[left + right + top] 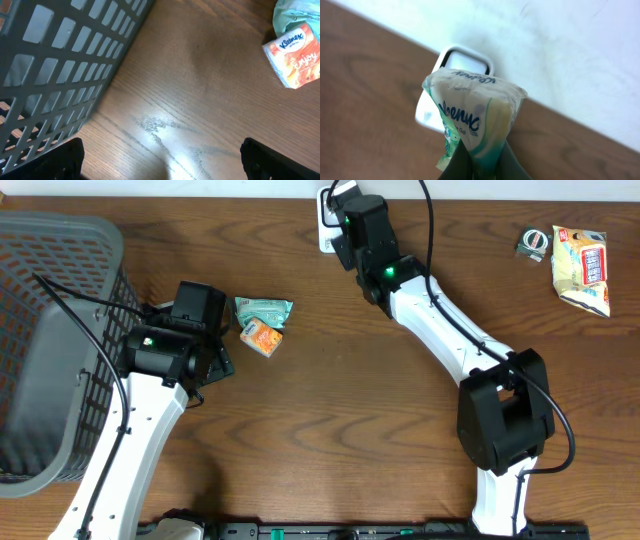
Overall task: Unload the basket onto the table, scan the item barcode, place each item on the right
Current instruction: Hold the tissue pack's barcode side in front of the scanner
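The right gripper [481, 162] is pinching the green Kleenex pack [476, 112] by its lower end, holding it upright right in front of the white scanner [465, 61] at the far edge of the table [365, 100]. The left gripper [160, 160] is hovering spread wide beside the basket [55, 75].

Looking at a robot lab dressed up as a shop till. Seeing two white-and-black arms [450, 330] with trailing cables reaching over a wood-grain table [330, 430]. Catching a grey shopping basket [60, 300] at one side. Finding a tissue pack [475, 115] right in front of a white scanner [465, 62] at the table's far edge, by a plain white wall [545, 50]. Picking out more retail goods lying about: loose packs [265, 310], a snack bag [582, 268], a tape roll [534, 243].
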Motion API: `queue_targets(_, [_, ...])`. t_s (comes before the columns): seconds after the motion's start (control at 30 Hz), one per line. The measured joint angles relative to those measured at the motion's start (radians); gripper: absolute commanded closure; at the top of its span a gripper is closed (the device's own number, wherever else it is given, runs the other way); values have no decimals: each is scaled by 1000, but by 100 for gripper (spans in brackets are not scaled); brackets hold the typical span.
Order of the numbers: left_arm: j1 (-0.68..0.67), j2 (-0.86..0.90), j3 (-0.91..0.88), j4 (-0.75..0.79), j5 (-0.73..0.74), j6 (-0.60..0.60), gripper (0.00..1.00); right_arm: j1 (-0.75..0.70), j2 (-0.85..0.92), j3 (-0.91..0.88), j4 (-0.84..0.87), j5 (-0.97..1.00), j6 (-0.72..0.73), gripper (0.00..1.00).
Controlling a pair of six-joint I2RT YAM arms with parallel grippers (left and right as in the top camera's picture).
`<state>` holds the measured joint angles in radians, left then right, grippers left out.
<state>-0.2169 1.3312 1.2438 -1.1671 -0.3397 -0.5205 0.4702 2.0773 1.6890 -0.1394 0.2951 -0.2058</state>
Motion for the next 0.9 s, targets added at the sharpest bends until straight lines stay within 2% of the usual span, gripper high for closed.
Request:
queue_targets(0.3, [0,0,0,0,0,0,2,0,27,10,176,20,-68,99])
queue_targets(0.43, [0,0,0,0,0,0,2,0,103,105,139,32,-116,99])
queue_targets(0.57, [0,0,0,0,0,0,2,-2,224,311,39,40,-175,99])
queue_targets(0.67, [0,0,0,-1,0,0,2,-3,305,457,-21,64,-263,99])
queue_targets(0.73, [0,0,0,0,0,0,2,-3,376,565,-24,112,-377,99])
queue_targets(0.8, [0,0,0,0,0,0,2,-2,415,597,-21,154,-486,99])
queue_targets(0.9, [0,0,0,0,0,0,2,-1,451,597,-28,192,-566,99])
